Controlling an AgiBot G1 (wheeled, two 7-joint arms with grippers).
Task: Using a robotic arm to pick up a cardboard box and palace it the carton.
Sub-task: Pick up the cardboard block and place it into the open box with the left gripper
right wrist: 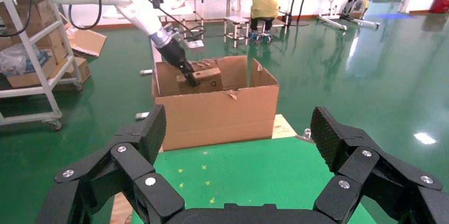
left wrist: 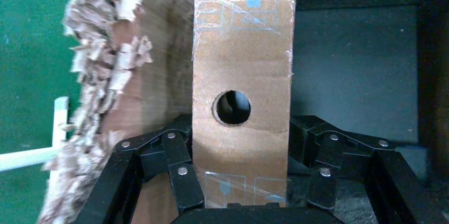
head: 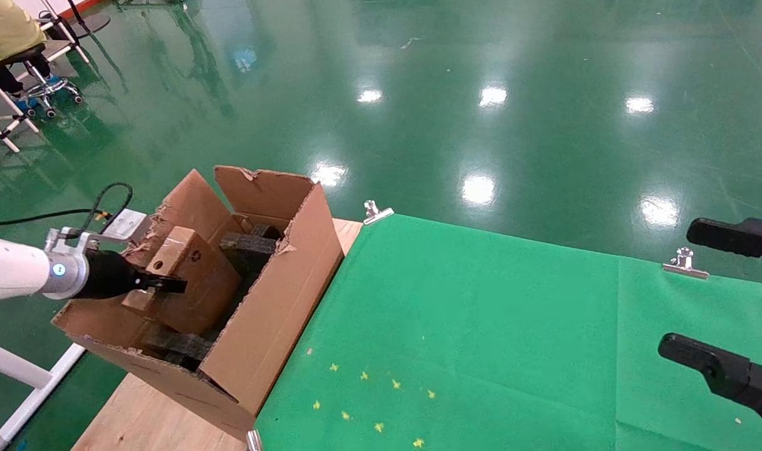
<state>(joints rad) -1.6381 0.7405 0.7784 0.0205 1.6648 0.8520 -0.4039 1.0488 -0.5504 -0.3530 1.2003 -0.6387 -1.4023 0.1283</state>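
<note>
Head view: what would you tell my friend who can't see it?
The left hand holds a small cardboard box inside the big open carton. The right hand waits open over the green cloth.

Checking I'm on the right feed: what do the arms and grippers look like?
The left arm is white, ending in a silver collar with a blue ring light, a black wrist and a black cable looping behind. The left gripper and right gripper are black linked two-finger units with silver rivets; the right's pads are textured.

Left pincer (head: 168, 285) clamped, arm extended, right pincer (head: 700, 294) spread wide, parked
</note>
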